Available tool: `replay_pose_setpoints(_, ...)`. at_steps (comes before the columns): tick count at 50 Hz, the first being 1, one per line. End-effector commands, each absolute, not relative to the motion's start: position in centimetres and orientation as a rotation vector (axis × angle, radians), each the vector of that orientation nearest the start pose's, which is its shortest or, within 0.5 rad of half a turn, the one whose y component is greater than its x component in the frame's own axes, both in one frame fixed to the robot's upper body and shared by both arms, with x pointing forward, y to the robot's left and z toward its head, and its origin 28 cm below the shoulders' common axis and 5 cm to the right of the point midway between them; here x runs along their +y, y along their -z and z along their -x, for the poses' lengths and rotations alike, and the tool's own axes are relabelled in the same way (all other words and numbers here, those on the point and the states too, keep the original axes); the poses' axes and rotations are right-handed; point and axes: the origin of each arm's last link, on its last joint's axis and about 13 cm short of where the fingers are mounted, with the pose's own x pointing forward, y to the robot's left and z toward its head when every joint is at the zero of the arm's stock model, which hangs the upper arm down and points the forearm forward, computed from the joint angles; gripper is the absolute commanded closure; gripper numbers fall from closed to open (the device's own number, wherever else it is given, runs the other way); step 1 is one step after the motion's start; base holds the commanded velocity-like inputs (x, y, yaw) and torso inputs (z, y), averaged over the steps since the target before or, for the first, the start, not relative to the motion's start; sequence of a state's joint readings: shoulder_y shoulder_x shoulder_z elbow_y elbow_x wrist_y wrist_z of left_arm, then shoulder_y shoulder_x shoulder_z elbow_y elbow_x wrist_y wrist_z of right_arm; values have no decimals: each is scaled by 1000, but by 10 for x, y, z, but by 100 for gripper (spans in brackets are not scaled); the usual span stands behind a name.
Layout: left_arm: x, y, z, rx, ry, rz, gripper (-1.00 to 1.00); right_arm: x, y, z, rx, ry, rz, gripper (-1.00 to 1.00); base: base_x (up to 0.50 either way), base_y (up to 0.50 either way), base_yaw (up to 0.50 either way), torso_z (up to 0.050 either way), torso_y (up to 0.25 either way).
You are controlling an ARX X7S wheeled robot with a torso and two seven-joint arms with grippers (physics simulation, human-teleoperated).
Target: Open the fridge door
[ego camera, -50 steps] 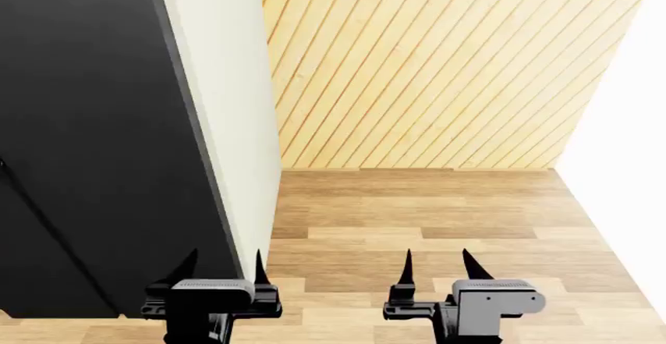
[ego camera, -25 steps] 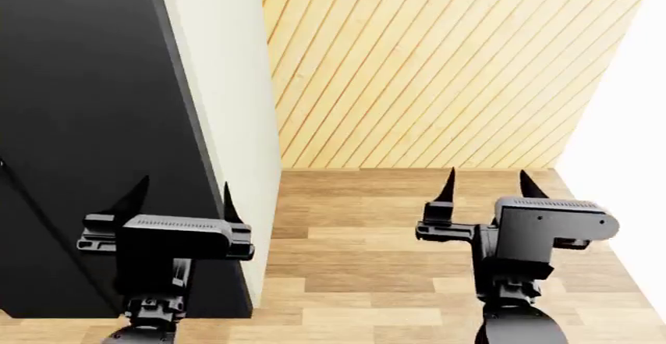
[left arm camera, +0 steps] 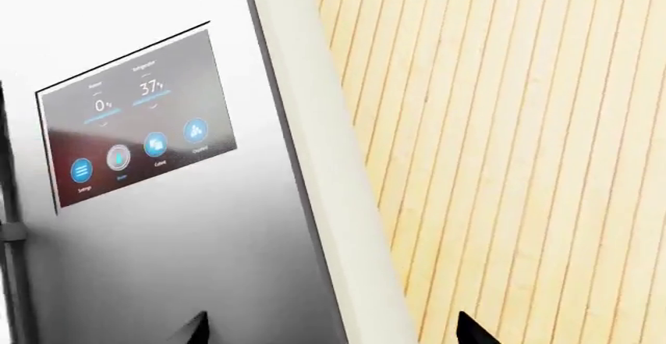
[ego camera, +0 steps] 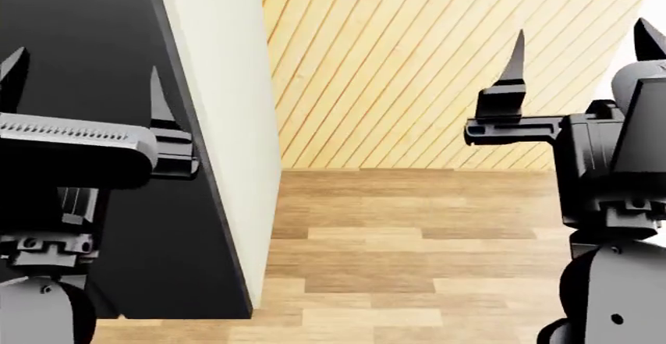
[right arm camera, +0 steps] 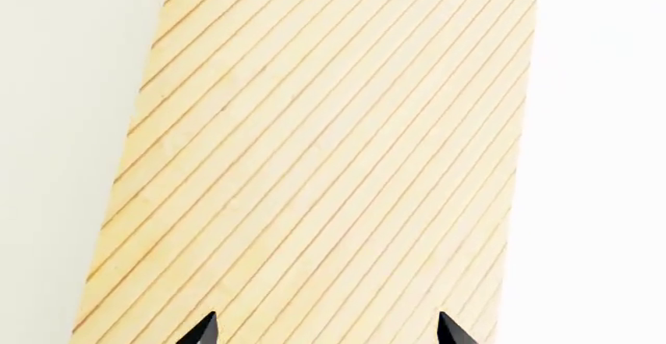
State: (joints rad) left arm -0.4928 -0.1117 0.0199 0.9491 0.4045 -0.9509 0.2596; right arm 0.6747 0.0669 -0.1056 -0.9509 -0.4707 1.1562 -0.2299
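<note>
The fridge door (ego camera: 93,16) is the glossy black face at the left of the head view, lying flush against the fridge's pale side panel (ego camera: 224,125). In the left wrist view the door (left arm camera: 187,242) looks grey and carries a lit display panel (left arm camera: 136,118). A slim dark vertical bar (left arm camera: 11,266) runs along that view's edge. My left gripper (ego camera: 83,75) is open and raised in front of the door, not touching it. My right gripper (ego camera: 582,44) is open, held up at the right and facing the wood-slat wall. Neither gripper holds anything.
A slatted wooden wall (ego camera: 416,63) stands behind and to the right of the fridge. A white wall (ego camera: 635,149) closes the right side. Wood-plank floor (ego camera: 416,242) lies below. The right wrist view shows only the slatted wall (right arm camera: 333,149) between white surfaces.
Both arms have risen from low near the floor to about mid-height of the head view. They now appear larger and further apart. The fridge has not moved.
</note>
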Motion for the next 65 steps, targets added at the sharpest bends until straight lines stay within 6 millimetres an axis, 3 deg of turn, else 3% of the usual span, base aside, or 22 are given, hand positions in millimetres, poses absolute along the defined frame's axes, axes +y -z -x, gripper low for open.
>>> replay_pose_setpoints(1,248,-245,-183,-513,-173,-312,-100,-117,-273,-194,-537,149,238,-100,363,0,0,0,0)
replay_pose_setpoints(25,249,-239,-182,-502,-189,-307,-100,-115,-255,-193,-527,122,267,-100,425,-31,0,0,0)
replay_pose_setpoints(38,251,-239,-182,-506,-195,-297,-100,-114,-255,-190,-519,160,308,-100,295,476,0,0,0)
replay_pose_setpoints(65,252,-236,-181,-505,-200,-290,-100,-117,-252,-187,-531,196,324,-100,15,415,0,0,0)
